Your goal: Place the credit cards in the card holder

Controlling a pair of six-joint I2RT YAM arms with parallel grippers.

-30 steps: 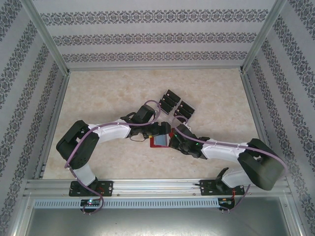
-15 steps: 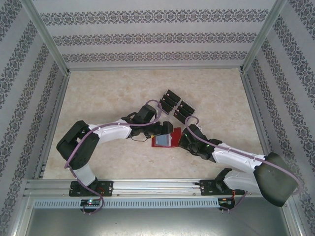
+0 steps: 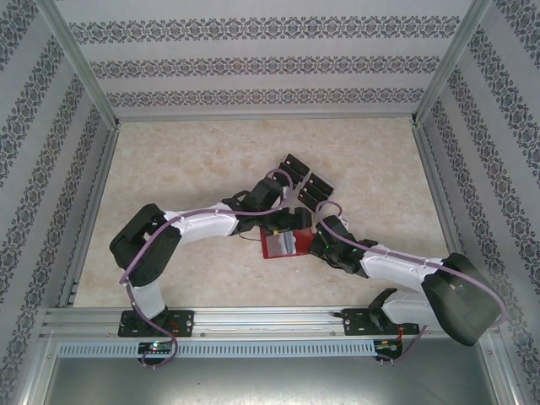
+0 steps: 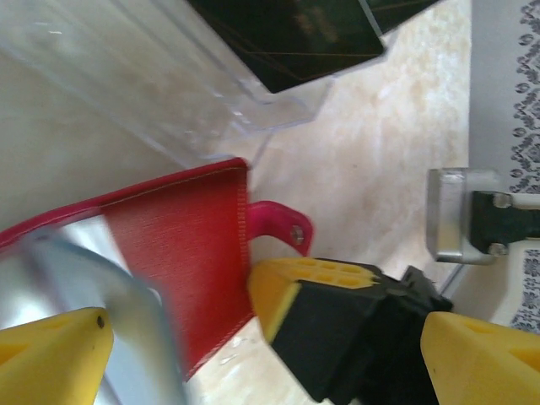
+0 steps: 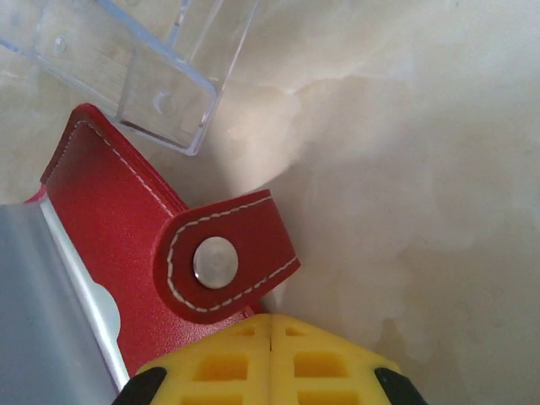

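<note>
The card holder lies open on the table, red with a grey inner pocket. Its closing tab sticks out at the right edge. My right gripper is shut, its yellow tip pressed against the holder's edge just under the tab; from above the right gripper sits at the holder's right side. My left gripper hangs open over the holder's far edge, fingers wide apart with nothing held; the left gripper is at the holder's top. Black credit cards stand in the clear rack.
The clear plastic tiered rack stands right behind the card holder, almost touching its corner. Patterned walls and metal rails box in the table. Bare marble surface lies left and far right.
The left gripper has slid right, toward the rack. The right arm drew back, then stayed at the holder's right edge. The holder has shifted slightly right.
</note>
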